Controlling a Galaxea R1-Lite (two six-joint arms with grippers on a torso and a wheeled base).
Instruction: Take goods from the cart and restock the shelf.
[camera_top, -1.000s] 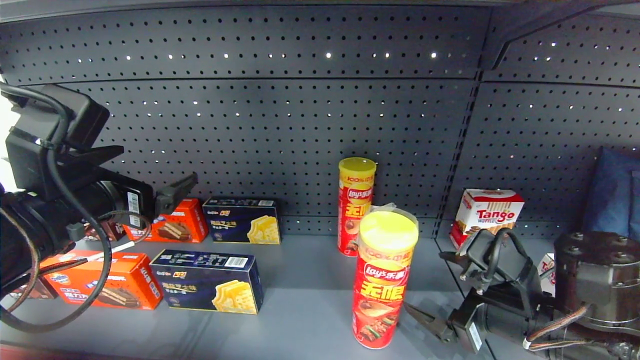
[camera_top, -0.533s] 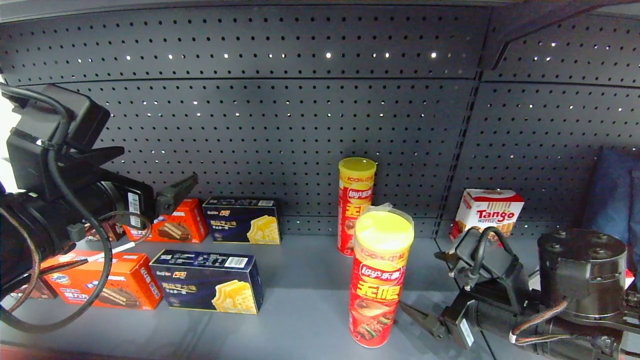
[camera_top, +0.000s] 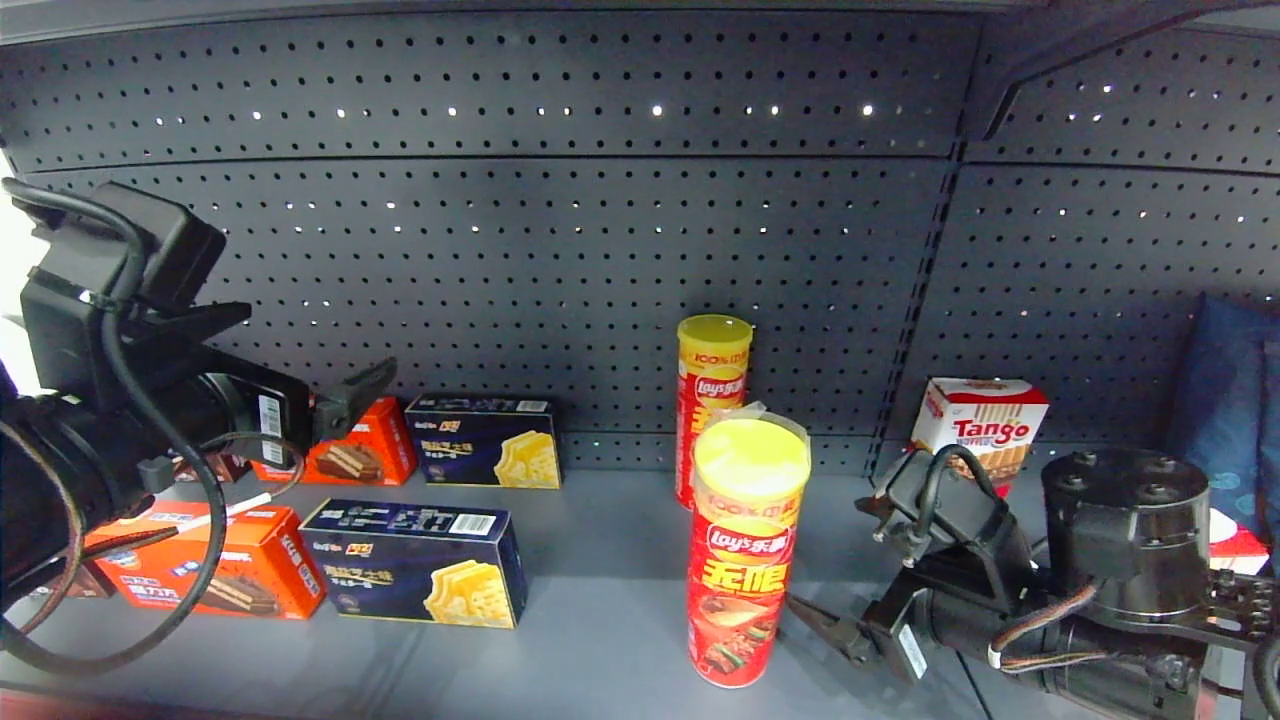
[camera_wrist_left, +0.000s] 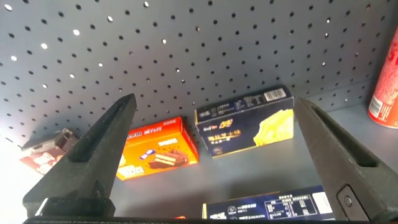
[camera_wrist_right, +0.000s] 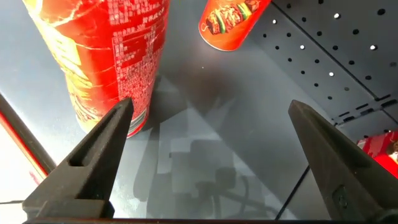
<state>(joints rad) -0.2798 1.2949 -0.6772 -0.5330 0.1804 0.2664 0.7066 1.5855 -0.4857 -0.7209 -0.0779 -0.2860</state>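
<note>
Two red chips cans with yellow lids stand upright on the grey shelf. The front can is close to the shelf's front edge, and the back can stands by the pegboard. My right gripper is low on the shelf just right of the front can, open and holding nothing. In the right wrist view the front can stands at one finger, outside the open right gripper; the back can is beyond. My left gripper hovers open above the boxes at the left, its fingers wide apart.
Orange boxes and dark blue boxes lie on the shelf's left half. A white and red wafer box stands in the bay to the right, with a blue bag beyond. Pegboard closes the back.
My right arm has moved left along the shelf, and the front chips can has slid left with it. The left arm has barely shifted.
</note>
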